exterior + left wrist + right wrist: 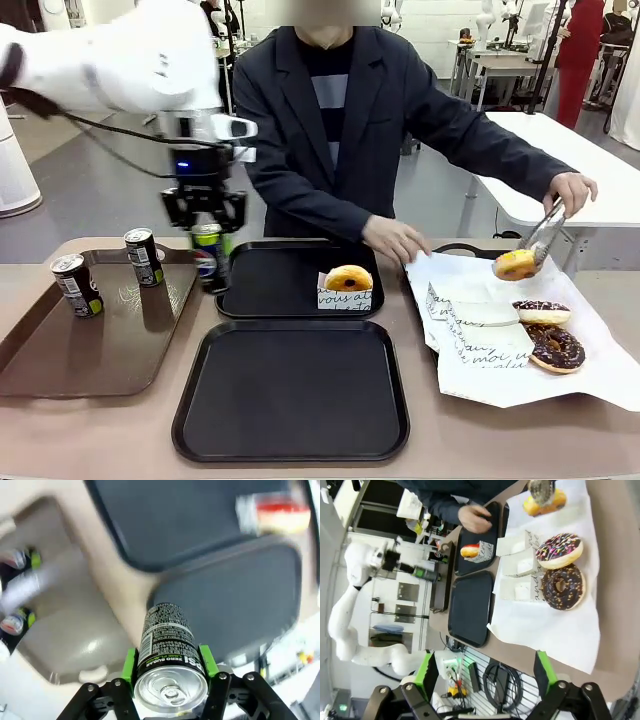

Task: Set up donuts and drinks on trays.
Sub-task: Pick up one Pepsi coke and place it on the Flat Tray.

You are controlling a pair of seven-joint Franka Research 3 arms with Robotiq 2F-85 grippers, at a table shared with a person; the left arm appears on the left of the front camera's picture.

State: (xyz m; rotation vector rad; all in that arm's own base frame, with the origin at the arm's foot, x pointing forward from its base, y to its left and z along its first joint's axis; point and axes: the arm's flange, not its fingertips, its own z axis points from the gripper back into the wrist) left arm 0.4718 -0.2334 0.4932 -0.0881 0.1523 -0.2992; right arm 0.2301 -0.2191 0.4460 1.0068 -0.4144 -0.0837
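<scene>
The left claw [205, 212], clamped on a slim black soda can [208, 256] in the air at the left rim of the far black square plastic tray [275, 285], seems mid drink-placing and next must lower it upright onto that tray; the right claw [482, 675] gapes empty.

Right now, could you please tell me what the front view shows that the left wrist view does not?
Front adds: a person's hand holding a glazed donut in tongs over white paper, where two chocolate donuts lie. Left wrist adds: the held can's silver top and the left tool's green pads clamped on its sides. Both: that can, two black trays, a sleeved donut on the far one, and a brown tray with two more cans.
</scene>
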